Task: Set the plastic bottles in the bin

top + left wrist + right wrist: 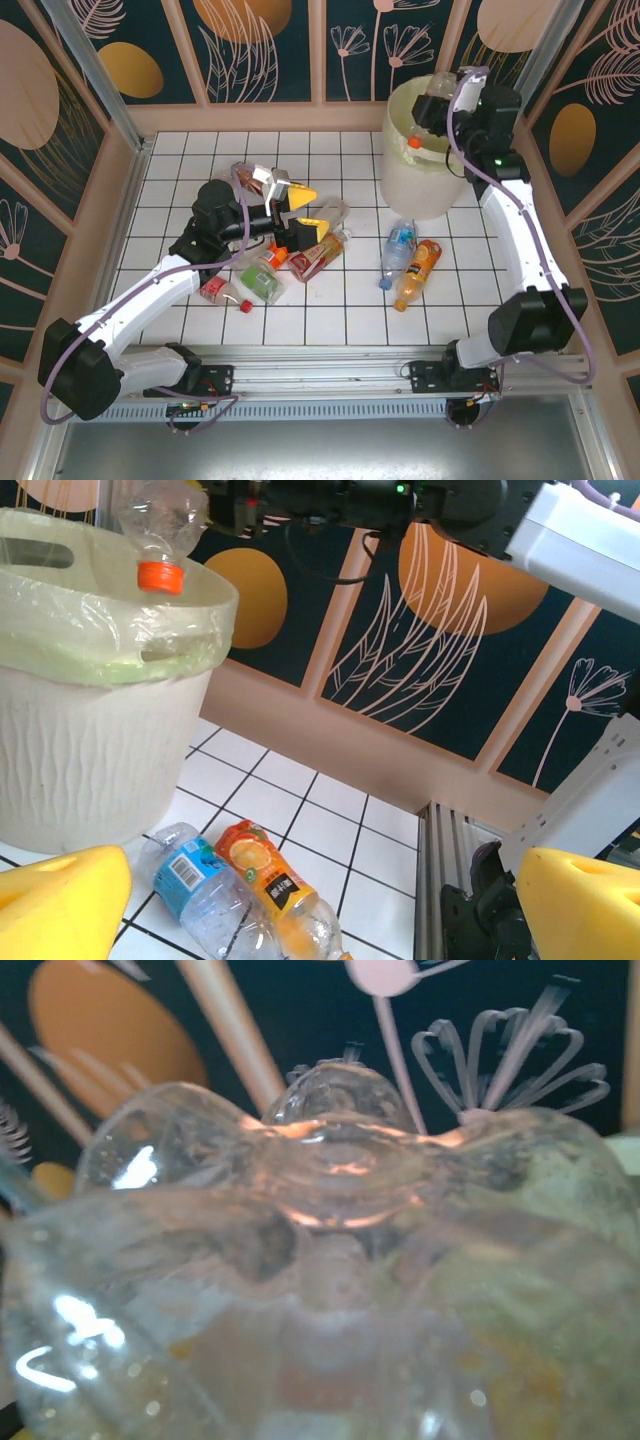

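A clear bottle, orange cap down, hangs over the cream bin at the surface's far right corner; a blue-labelled bottle and an orange bottle lie nearby.

At least seven plastic bottles, one bin, two robot arms

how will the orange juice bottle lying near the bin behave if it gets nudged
The orange bottle lies on its side on smooth tiles, so it will probably roll. Its thin plastic looks light and easy to dent. The blue-label bottle beside it may shift too.
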`<state>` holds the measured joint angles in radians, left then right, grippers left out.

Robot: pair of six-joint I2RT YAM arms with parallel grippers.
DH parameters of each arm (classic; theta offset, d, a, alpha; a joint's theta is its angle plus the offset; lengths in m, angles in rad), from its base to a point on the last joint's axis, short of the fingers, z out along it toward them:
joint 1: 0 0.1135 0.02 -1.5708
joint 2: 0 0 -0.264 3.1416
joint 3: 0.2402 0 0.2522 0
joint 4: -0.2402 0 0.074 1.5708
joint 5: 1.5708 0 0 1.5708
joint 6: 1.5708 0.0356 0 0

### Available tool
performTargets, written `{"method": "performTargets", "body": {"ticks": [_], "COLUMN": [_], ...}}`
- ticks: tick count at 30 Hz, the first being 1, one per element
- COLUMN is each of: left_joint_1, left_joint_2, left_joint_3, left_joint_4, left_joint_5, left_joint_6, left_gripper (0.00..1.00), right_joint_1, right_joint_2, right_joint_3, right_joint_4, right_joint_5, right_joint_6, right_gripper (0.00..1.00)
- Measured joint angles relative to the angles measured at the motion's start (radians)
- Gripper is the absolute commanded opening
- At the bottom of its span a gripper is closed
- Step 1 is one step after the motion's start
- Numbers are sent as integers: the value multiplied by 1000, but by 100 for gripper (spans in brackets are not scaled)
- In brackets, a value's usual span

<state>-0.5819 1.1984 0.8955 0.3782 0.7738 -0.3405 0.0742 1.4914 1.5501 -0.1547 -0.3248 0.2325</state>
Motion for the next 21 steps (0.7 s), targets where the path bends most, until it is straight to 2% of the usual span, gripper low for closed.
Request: {"method": "performTargets", "body": {"ticks": [9, 21], "left_joint_1": [0, 0], "left_joint_2": [2, 7], "left_joint_3": [0, 0], "left_joint_4": [-24, -43], "left_joint_5": [0, -7], "left_joint_6": [15, 25], "left_gripper": [99, 99], "right_joint_1": [-106, -119], "right_joint_2": [144, 349], "right_joint_3": [116, 297], "right_joint_4": [-74, -315], "right_joint_5": [101, 151], "right_joint_6": [47, 40], "right_gripper": [52, 55]}}
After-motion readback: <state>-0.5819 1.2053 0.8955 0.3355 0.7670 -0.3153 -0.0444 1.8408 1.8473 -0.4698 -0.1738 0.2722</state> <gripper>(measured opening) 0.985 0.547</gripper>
